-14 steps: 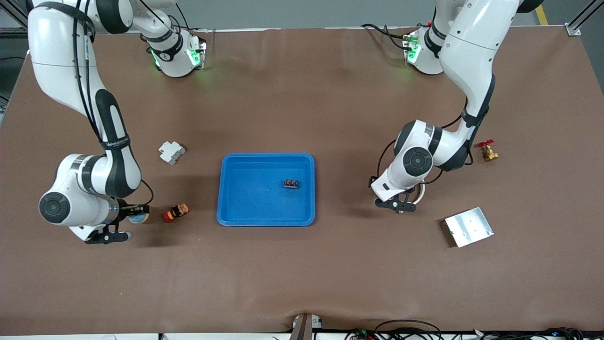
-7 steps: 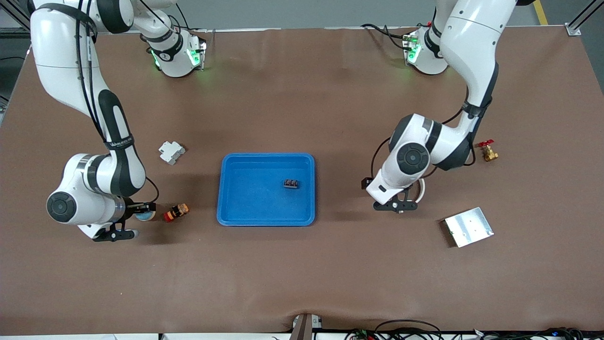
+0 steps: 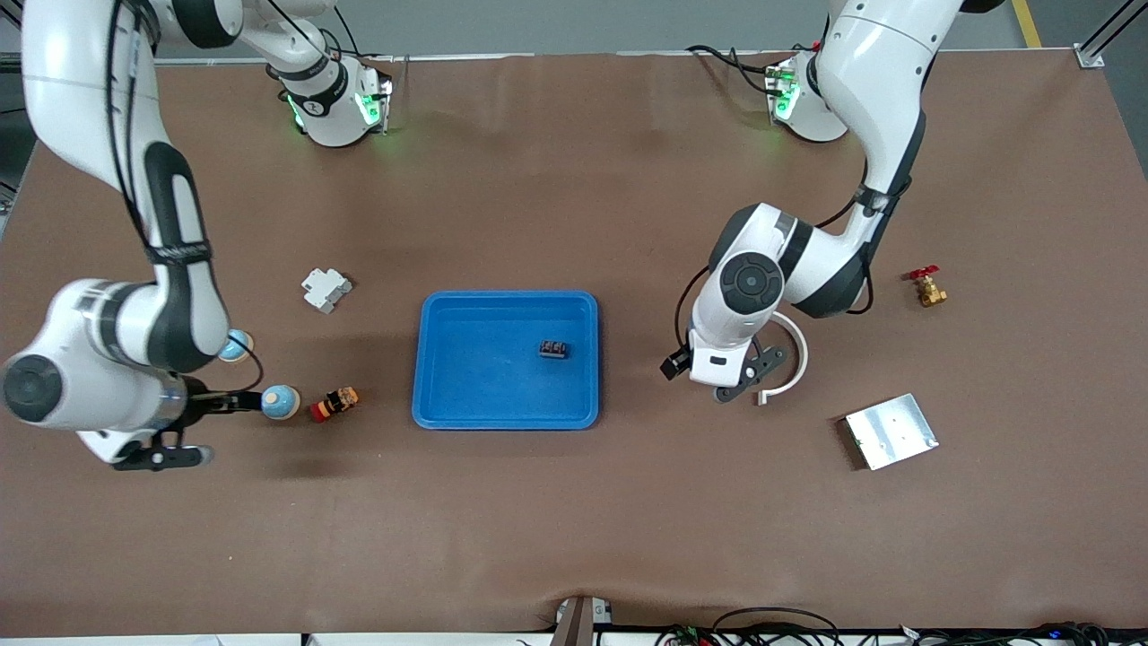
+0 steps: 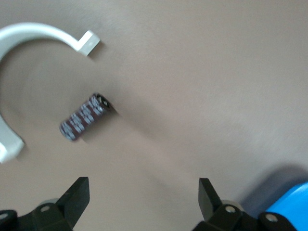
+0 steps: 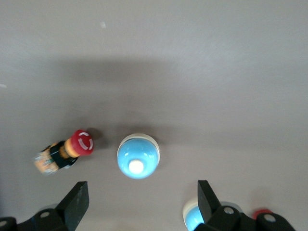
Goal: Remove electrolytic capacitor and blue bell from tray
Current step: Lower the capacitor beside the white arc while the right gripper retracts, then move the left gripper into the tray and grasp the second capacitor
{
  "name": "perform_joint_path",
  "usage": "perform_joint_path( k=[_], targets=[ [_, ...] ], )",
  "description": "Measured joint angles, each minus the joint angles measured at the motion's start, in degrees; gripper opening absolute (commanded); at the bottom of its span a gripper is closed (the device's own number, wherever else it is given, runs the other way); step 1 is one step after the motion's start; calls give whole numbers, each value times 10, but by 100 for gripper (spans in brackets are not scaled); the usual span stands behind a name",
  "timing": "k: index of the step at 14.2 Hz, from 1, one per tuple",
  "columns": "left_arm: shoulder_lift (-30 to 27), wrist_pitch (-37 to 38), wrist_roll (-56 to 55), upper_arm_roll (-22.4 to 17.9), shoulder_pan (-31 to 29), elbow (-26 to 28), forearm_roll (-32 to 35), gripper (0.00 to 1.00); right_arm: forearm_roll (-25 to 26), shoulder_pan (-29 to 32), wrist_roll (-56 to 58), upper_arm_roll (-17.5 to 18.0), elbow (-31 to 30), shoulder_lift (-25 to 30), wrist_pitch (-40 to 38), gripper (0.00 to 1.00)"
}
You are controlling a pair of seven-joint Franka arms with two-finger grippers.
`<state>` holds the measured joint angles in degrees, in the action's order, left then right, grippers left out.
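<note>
A dark cylindrical capacitor (image 4: pixel 86 117) lies on the brown table beside a white C-shaped ring (image 4: pixel 29 36). My left gripper (image 4: pixel 143 197) hangs open above the table near it, with nothing between its fingers. In the front view the left gripper (image 3: pixel 737 381) is over the ring (image 3: pixel 789 363) and its arm hides the capacitor. A blue bell (image 3: pixel 281 403) stands on the table beside a red-capped button (image 3: pixel 334 403). My right gripper (image 3: pixel 193 429) is open above the table next to the bell (image 5: pixel 137 156) and does not touch it.
A second blue bell (image 3: pixel 235 345) stands partly under the right arm. The blue tray (image 3: pixel 430 359) at mid-table holds a small black part (image 3: pixel 554 349). A white-grey block (image 3: pixel 326 289), a brass valve (image 3: pixel 928 289) and a metal plate (image 3: pixel 891 431) lie around it.
My right gripper opened, let go of the blue bell and drew up and away toward the right arm's end. The left arm shifted toward the tray, uncovering more of the white ring.
</note>
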<state>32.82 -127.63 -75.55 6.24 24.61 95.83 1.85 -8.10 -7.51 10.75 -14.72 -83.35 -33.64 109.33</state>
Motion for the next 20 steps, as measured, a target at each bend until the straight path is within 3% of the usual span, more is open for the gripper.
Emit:
perform_joint_path(
  k=[8,11,14,20],
  targets=[
    [57,-1,-413,0,35,-101,0,100,21,29,-3,6,49,164,-177,100],
    [66,-1,-466,0,37,-108,0,100,77,66,-7,54,48,211,-210,100],
    [73,-5,-529,0,43,-111,0,100,95,88,-61,111,33,233,-215,100],
    [91,-7,-552,-2,87,-128,25,100,96,94,-104,128,0,262,-171,100]
  ],
)
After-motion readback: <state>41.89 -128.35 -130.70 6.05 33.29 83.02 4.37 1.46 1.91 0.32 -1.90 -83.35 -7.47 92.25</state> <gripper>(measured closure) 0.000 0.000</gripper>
